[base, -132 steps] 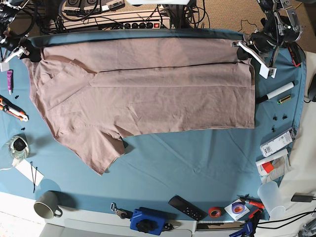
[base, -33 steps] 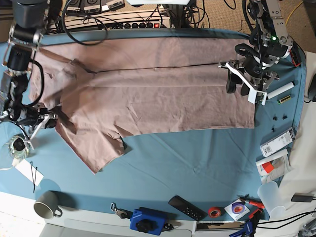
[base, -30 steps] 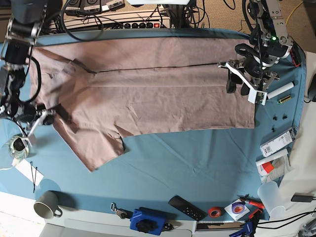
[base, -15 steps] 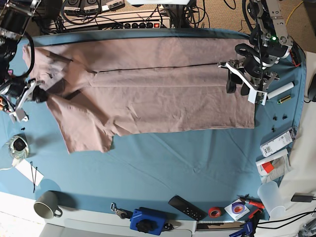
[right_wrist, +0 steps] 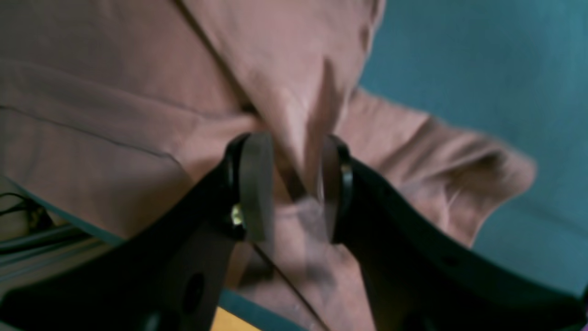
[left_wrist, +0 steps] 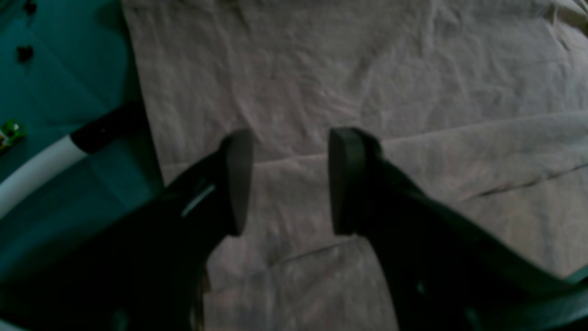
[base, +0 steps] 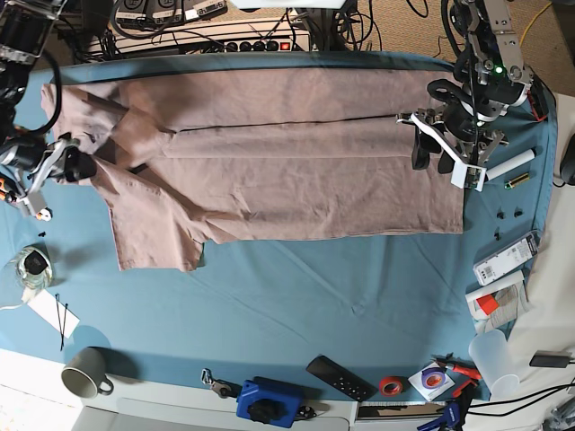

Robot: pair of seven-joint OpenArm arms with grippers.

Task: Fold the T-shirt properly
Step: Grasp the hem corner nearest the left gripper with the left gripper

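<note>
The pink-beige T-shirt (base: 296,171) lies spread across the teal table cloth (base: 341,287), its long upper part folded along a straight crease. My left gripper (base: 433,154) hovers over the shirt's right end. In the left wrist view this gripper (left_wrist: 290,138) is open, with only flat cloth (left_wrist: 367,69) under it. My right gripper (base: 76,167) is at the shirt's left edge by the sleeve. In the right wrist view its jaws (right_wrist: 294,142) stand apart around a loose upright ridge of shirt cloth (right_wrist: 115,115).
A white marker (base: 508,166) lies just right of the shirt, also seen in the left wrist view (left_wrist: 36,161). A mug (base: 85,373), a blue tool (base: 269,401), a remote (base: 340,377) and red tape (base: 389,386) line the front edge. A plastic cup (base: 494,355) stands front right.
My right gripper pulled the left sleeve up and back toward the far left, so the sleeve now lies squarer. Its jaws have parted. The left arm moved and its gripper opened.
</note>
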